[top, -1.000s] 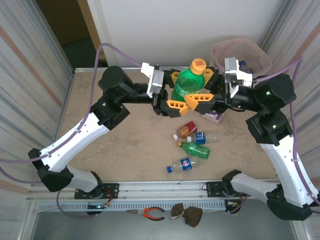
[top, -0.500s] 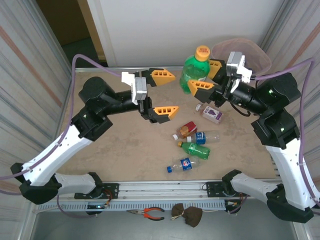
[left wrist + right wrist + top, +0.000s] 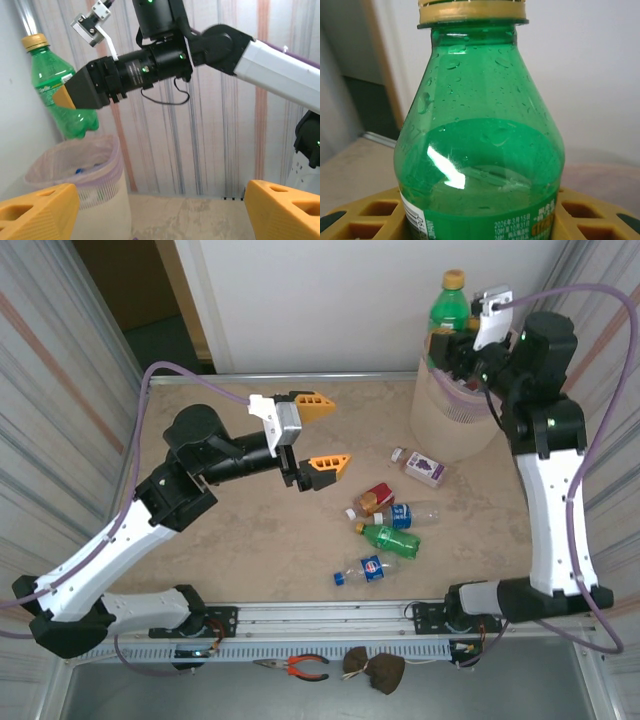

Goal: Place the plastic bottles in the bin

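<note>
1. The left fingers (image 3: 328, 463) stand spread wide and empty over the left middle of the worktop (image 3: 230, 540). A second ago they shared the grip on the large green bottle (image 3: 449, 308). They have since let go and backed off to the left.
2. Five small bottles lie loose to their right: a purple-labelled one (image 3: 425, 467), a red-labelled one (image 3: 373, 498), a clear blue-labelled one (image 3: 410, 512), a small green one (image 3: 390, 537) and, nearest, a blue-capped one (image 3: 368, 570). All are still to be collected.
3. The right fingers (image 3: 370, 215) alone grip the large green bottle low on its body, upright with its gold cap on top. They have carried it from mid-worktop to above the bin (image 3: 450, 420) in the far right corner. It seems to hang over the far side of the bin's mouth. The handover looks finished, and a release seems next.
4. The white back wall is just beside the bottle and the striped side wall is close behind the bin, so there is little room far or right. The left arm is well apart, with open room to descend on the loose bottles.
</note>
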Tool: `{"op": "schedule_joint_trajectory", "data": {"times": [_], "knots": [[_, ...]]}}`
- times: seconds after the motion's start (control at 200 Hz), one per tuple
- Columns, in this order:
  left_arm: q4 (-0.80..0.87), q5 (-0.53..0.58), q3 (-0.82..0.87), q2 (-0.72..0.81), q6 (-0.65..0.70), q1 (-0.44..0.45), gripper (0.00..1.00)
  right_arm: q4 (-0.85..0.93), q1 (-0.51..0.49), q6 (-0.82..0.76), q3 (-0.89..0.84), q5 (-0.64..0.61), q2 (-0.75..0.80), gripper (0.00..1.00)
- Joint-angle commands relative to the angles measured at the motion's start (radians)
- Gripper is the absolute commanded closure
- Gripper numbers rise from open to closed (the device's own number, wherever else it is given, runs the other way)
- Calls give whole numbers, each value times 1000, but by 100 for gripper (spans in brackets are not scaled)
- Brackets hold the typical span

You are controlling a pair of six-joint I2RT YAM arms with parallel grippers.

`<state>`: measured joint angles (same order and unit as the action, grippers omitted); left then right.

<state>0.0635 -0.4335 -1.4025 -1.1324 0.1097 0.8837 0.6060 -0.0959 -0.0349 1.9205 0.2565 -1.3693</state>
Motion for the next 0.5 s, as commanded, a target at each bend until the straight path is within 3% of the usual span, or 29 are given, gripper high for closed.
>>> {"op": "schedule_joint_trajectory", "data": {"times": [0.0,0.491], "knots": [[37,48,23,26,9,-5,14,108,75,9,95,-40,-73,57],[22,38,58,3,-36,-7,14,493,258,-55,544,-134,-585,58]]}}
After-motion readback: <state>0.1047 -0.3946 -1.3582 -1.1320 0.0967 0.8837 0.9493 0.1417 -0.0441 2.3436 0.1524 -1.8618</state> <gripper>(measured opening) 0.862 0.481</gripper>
